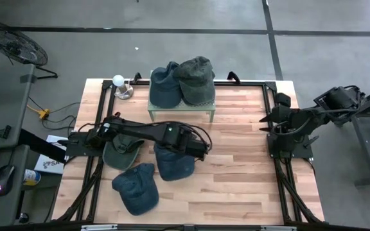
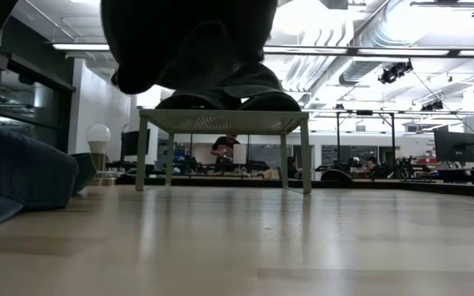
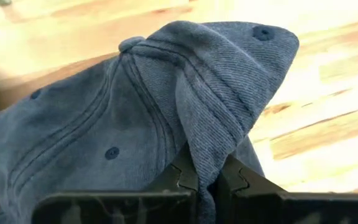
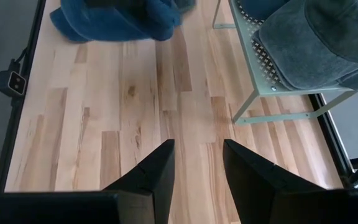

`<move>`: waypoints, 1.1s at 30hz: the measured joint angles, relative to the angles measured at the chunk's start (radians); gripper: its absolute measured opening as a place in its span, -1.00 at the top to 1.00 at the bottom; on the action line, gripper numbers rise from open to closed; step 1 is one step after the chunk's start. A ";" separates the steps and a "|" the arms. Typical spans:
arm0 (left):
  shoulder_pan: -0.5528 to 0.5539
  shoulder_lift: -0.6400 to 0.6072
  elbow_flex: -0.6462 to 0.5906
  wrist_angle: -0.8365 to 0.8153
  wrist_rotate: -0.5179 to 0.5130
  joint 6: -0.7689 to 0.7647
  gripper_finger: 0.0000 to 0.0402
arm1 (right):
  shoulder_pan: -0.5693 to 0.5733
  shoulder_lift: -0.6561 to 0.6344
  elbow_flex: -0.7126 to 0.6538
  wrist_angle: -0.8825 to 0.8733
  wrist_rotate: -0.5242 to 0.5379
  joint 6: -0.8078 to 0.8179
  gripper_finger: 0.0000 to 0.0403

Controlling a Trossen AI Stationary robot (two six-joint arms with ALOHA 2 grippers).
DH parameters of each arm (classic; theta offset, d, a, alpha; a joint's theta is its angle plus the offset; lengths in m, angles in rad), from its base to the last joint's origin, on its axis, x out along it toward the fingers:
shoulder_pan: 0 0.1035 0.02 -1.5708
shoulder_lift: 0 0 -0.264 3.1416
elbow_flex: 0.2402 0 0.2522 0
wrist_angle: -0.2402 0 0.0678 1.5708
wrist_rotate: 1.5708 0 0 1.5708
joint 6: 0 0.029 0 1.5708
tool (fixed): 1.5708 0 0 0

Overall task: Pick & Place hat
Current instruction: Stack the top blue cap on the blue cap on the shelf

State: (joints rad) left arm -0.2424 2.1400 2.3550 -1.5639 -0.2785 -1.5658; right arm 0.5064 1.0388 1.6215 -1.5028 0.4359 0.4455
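Observation:
A blue denim hat (image 1: 172, 163) hangs from my left gripper (image 3: 207, 183), which is shut on it above the middle of the table; in the low view this hat (image 2: 188, 45) fills the top, clear of the wood. A second blue hat (image 1: 135, 187) lies on the table near the front edge. An olive hat (image 1: 121, 153) lies under my left arm. On a small green mesh stand (image 1: 180, 110) at the back rest a blue hat (image 1: 164, 83) and a grey-green hat (image 1: 194, 78). My right gripper (image 4: 197, 168) waits open at the table's right side. My left gripper pinches a raised fold of the hat's crown (image 3: 211, 146) between its two fingers, beside the top button. The fingers come from above, pointing steeply down. The hat hangs below them, lifted clear of the table, the cloth bunched at the fold.
A white ball lamp (image 1: 119, 81) stands at the back left beside the stand. Bare wood lies between the stand and my right arm (image 1: 288, 128). Black frame rails (image 1: 281, 173) run along the table's sides. A person (image 2: 223, 148) sits far off in the room.

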 joint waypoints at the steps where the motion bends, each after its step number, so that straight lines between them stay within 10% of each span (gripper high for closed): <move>1: 0.000 -0.007 0.000 0.000 -0.013 0.001 0.98 | 0.000 -0.002 0.000 0.000 0.000 -0.001 0.36; 33: 0.314 -0.291 -0.001 0.650 -0.125 0.874 0.99 | -0.002 -0.017 0.000 0.008 0.148 0.105 0.36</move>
State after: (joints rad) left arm 0.0719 1.8490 2.3545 -0.9135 -0.4034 -0.6921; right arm 0.5041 1.0214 1.6215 -1.4953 0.5838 0.5504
